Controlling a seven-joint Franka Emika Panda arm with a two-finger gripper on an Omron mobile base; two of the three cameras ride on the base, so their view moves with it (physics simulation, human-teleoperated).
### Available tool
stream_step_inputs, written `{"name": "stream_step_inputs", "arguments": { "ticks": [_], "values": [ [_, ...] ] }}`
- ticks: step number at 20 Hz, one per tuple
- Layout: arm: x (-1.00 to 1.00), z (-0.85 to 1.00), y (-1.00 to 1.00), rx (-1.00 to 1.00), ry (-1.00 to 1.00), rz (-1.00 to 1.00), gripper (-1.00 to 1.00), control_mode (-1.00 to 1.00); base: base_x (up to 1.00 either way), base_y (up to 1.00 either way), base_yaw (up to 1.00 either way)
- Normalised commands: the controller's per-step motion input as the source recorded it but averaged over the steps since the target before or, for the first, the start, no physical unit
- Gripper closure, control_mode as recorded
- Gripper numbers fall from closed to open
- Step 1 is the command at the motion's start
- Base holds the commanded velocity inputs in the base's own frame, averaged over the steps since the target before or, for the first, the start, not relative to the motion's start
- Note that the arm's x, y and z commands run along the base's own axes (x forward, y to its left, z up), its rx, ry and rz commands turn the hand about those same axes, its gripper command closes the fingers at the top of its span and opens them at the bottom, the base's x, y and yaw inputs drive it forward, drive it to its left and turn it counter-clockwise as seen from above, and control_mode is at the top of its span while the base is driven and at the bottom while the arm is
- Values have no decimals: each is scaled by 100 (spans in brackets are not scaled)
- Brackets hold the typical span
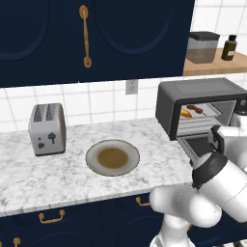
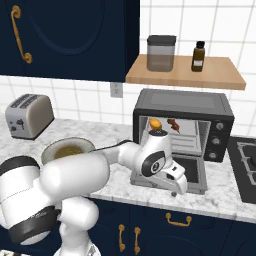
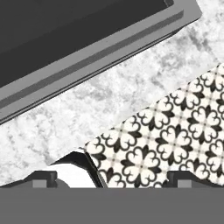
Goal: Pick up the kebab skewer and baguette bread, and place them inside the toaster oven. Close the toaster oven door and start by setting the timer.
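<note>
Golden baguette bread and the kebab skewer already sit on the rack inside the toaster oven. My gripper hangs spread and empty over the lowered toaster oven door; next I must get under its front edge and lift it shut

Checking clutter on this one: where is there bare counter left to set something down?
Bare marble lies between the silver toaster and the plate, and between the plate and the toaster oven. In front of the oven it is crowded: the toaster oven door lies open, with the open hand at its front edge.
</note>
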Motion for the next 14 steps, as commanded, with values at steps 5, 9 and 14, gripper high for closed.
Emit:
{"name": "stream_step_inputs", "arguments": {
  "ticks": [5,9,14],
  "values": [
    [-2,-29,35,0,9,13,-100,-100,0,0,0],
    [0,-32,32,0,13,22,-100,-100,0,0,0],
    [27,-22,4,0,15,9,-100,-100,0,0,0]
  ]
}}
